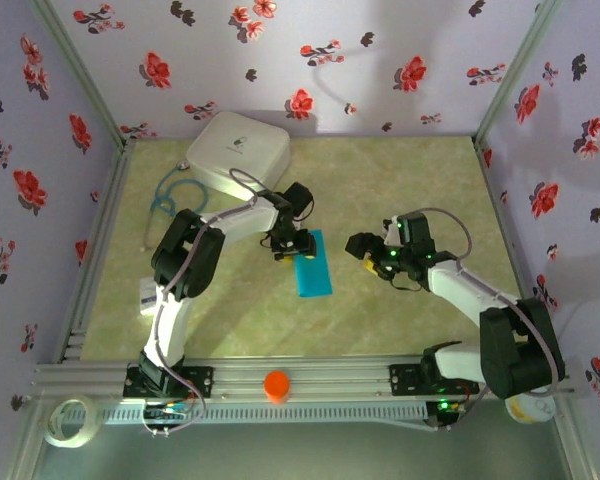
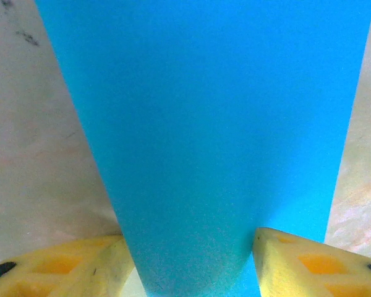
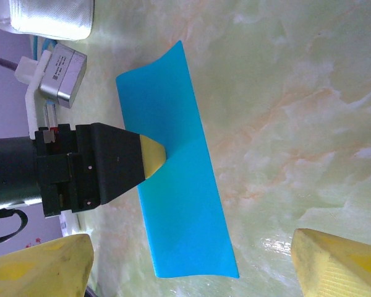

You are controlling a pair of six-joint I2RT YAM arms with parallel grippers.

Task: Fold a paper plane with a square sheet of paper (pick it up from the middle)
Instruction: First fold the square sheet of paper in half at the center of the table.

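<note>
surface (image 1: 400,180): pale marbled green, lying under both end effectors.

box (image 1: 237,150): white and rounded, beyond the left end effector and off to its left. It is well apart from the paper and has no part in the fold.

paper (image 1: 313,268): turquoise, lying on the surface as a long narrow strip. From that shape I judge at least one fold is made and the dart shape is not yet there. Its far part is right at the left end effector, and the rest trails back toward the arm bases.

long axis: in the left wrist view the paper (image 2: 204,136) runs straight out ahead from between the fingers. In the right wrist view the paper (image 3: 179,204) also runs away from that end effector, leaning a little left.

left end effector (image 1: 285,248): its yellow fingers (image 2: 297,266) stand partway apart, one just off a long edge of the strip, the other over the paper itself. The right wrist view shows a fingertip on the paper near its left long edge. I cannot tell whether it is squeezing the paper or only standing over it.

right end effector (image 1: 360,252): its jaws are wide apart and hold nothing. The paper lies to its left, near but apart, with bare surface between.

nearer arm: the left one, which is already at the strip. I judge the coming move depends on keeping its fingers square to the long axis so the strip does not skew.
</note>
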